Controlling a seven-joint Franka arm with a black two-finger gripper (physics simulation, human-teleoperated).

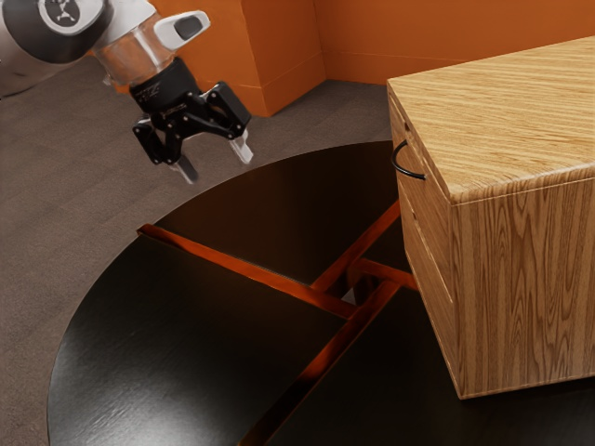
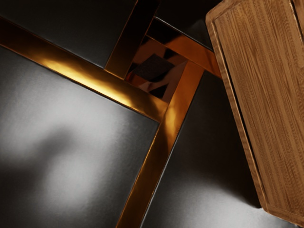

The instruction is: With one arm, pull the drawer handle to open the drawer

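Note:
A light wooden drawer cabinet (image 1: 507,214) stands on the round black table at the exterior view's right. Its drawer front faces left and carries a thin black curved handle (image 1: 403,164) near the top; the drawers look closed. My black gripper (image 1: 214,158) hangs open in the air over the table's far left part, well to the left of the handle and about level with it, with nothing between its fingers. From the wrist camera I see the cabinet's wooden drawer front off to one side.
The round black table (image 1: 186,344) has copper-coloured strips (image 1: 279,283) crossing it into panels; the same strips (image 2: 95,80) run below my hand. Orange walls (image 1: 279,46) stand behind, and grey floor surrounds the table.

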